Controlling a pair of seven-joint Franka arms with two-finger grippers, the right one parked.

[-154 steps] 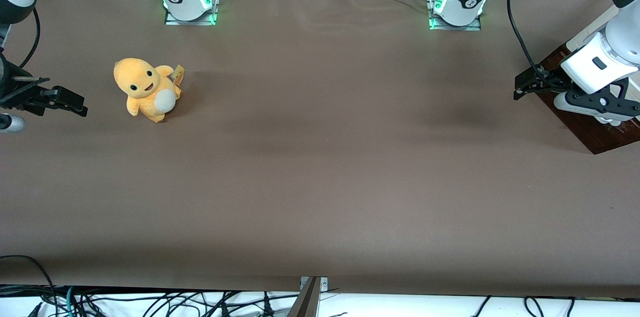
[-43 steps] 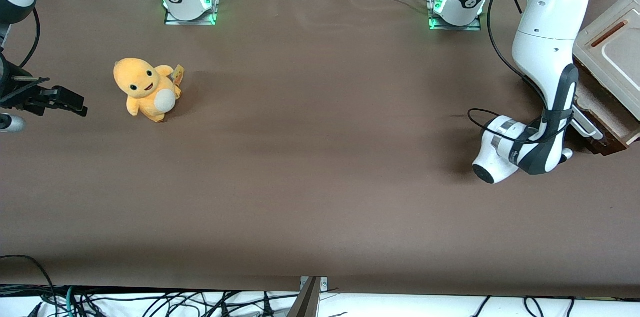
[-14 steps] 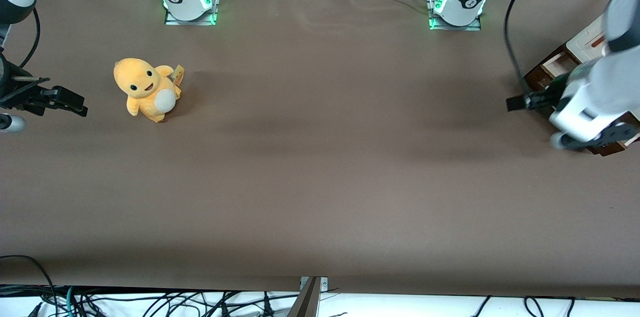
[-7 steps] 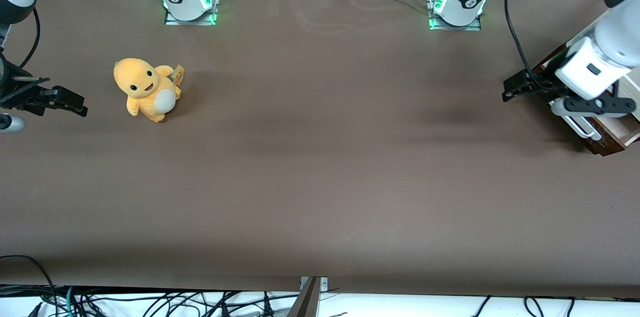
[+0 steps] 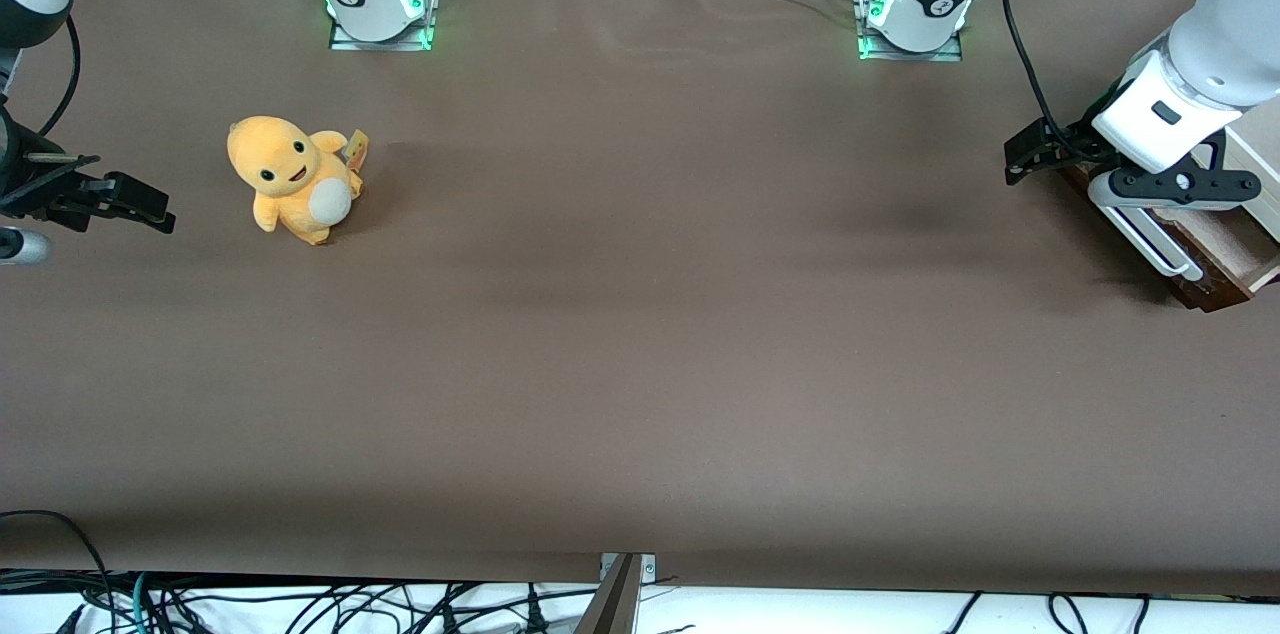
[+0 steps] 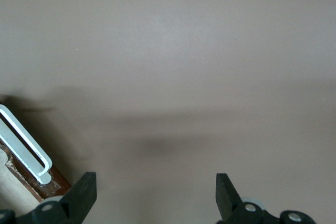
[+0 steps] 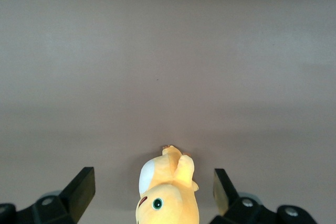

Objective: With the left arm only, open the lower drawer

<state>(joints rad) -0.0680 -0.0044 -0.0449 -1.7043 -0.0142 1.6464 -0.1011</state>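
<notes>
My gripper [image 6: 154, 195] is open, its two fingers wide apart with only bare table [image 6: 173, 51] between them, and it holds nothing. It hangs above the table at the working arm's end, just beside the lower drawer [image 5: 1215, 249], with my left arm [image 5: 1215, 44] rising above it.

The drawer's long white bar handle [image 6: 23, 142] lies free, close to one of my fingers [image 6: 84, 192] but not touching it. In the front view the drawer stands pulled out: its dark brown front faces the open table, and its tan inside shows near the table's edge.

I judge that the pulling step is finished and I am in the step of leaving. The next move asks only to lift away without touching the handle. If more opening is wanted, I must go down to the bar again and close on it.

Far toward the parked arm's end sits a yellow plush toy [image 5: 293, 179].
</notes>
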